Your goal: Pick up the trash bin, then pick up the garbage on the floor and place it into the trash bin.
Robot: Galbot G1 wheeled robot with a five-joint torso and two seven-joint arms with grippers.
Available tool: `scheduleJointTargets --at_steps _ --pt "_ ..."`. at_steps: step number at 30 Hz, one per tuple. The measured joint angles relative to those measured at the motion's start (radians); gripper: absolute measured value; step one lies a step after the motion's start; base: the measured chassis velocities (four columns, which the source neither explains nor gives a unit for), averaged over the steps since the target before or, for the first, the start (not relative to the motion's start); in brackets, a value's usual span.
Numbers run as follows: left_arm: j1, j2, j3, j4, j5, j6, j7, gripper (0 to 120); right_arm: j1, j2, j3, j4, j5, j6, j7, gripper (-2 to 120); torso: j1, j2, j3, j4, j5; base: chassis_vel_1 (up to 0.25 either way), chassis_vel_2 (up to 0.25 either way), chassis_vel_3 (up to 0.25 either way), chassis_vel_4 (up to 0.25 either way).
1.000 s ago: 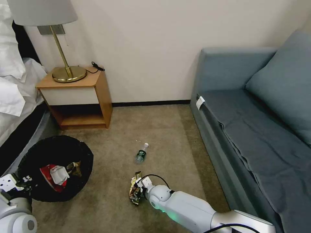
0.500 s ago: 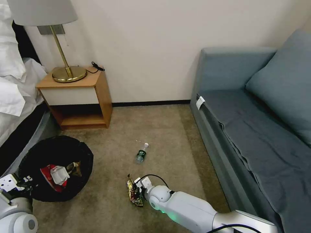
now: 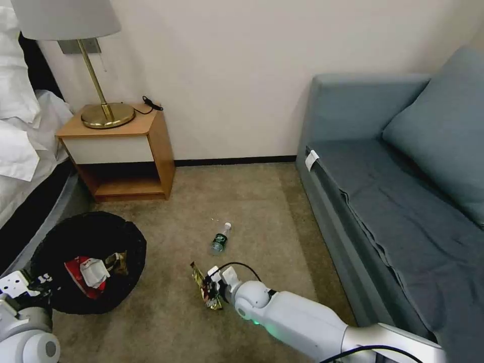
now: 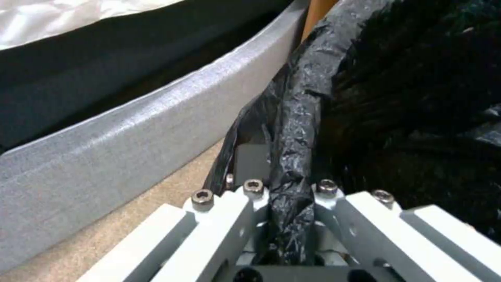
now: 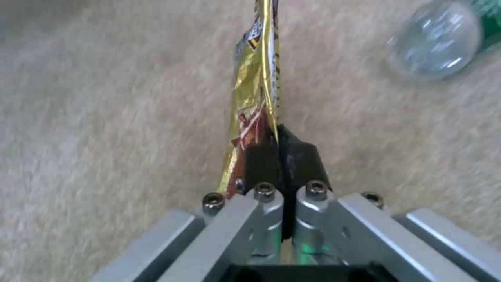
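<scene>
The trash bin [image 3: 88, 232], lined with a black bag, is at the lower left of the head view, holding a red-and-white carton [image 3: 85, 275] and a crumpled brown piece [image 3: 117, 262]. My left gripper [image 3: 30, 287] is shut on the bin's bag-covered rim [image 4: 295, 129]. A gold-brown snack wrapper [image 3: 204, 290] hangs from my right gripper [image 3: 214, 288], which is shut on its edge [image 5: 258, 98] just above the carpet. The clear green-labelled bottle [image 3: 221, 238] lies on the carpet beyond it, its base also seen from the right wrist [image 5: 436, 47].
A wooden nightstand [image 3: 121, 151] with a brass lamp [image 3: 103, 113] stands against the wall. The bed [image 3: 22, 151] runs along the left, its grey frame [image 4: 130, 133] close to the bin. A blue-grey sofa [image 3: 403, 191] fills the right. Open carpet lies between.
My right gripper has lifted the wrapper and carried it a little to the left, toward the bin. The wrapper now hangs edge-on. The bin and left gripper have barely shifted.
</scene>
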Motion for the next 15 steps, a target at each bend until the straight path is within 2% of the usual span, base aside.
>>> scheduleJointTargets --at_steps 5,9,15 --pt "0.001 0.004 0.006 0.008 -0.001 0.002 0.000 2 0.013 -0.029 0.047 0.067 0.001 0.010 0.003 0 0.000 0.000 0.000 0.0000 0.0000 0.000 0.000 0.000 0.000" --pt "0.003 0.002 0.026 0.016 -0.001 0.004 0.003 2 0.059 -0.053 0.129 0.205 0.037 0.009 0.024 0 0.000 0.000 0.000 0.0000 -0.0001 0.000 0.000 0.000 0.000" --pt "0.004 0.001 0.037 0.019 0.002 0.006 0.004 2 0.126 -0.042 0.171 0.345 0.109 -0.002 0.077 0 0.000 0.000 0.000 -0.0001 -0.0001 0.000 0.000 0.000 0.000"
